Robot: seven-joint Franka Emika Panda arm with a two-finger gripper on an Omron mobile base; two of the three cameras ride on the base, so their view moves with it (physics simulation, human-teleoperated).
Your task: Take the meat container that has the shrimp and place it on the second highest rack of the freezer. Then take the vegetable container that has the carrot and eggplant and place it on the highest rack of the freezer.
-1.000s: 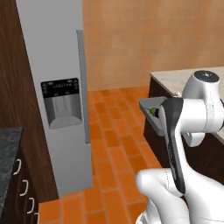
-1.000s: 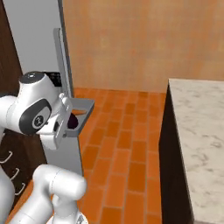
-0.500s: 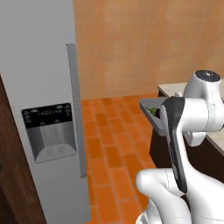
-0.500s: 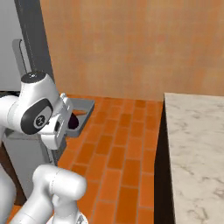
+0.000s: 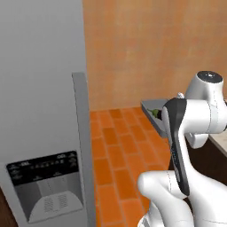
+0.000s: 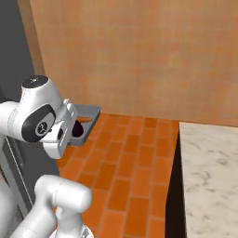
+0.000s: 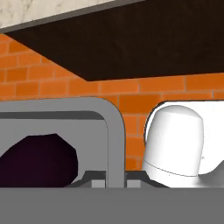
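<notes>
A grey vegetable container (image 5: pixel 152 106) hangs in front of my arm above the brick floor, its rim (image 7: pixel 112 131) caught in my gripper (image 7: pixel 109 180), which is shut on it. The glossy dark eggplant (image 7: pixel 39 158) lies inside the container (image 6: pixel 89 111), and its green stem end (image 5: pixel 155 113) peeks out beside my arm. The carrot is hidden. The meat container with the shrimp is out of view. The freezer (image 5: pixel 40 88) stands at the left, its grey door swung open, with its long bar handle (image 5: pixel 82 137) facing me.
A dispenser panel (image 5: pixel 44 177) sits low on the grey door. A marble counter (image 6: pixel 209 176) with a dark side reaches in from the right. Orange brick floor (image 6: pixel 135 158) lies open between the two, with an orange wall (image 6: pixel 139 51) behind.
The whole picture has shifted as the base drove: the grey door has grown larger and nearer on the left. The container stays in my shut gripper.
</notes>
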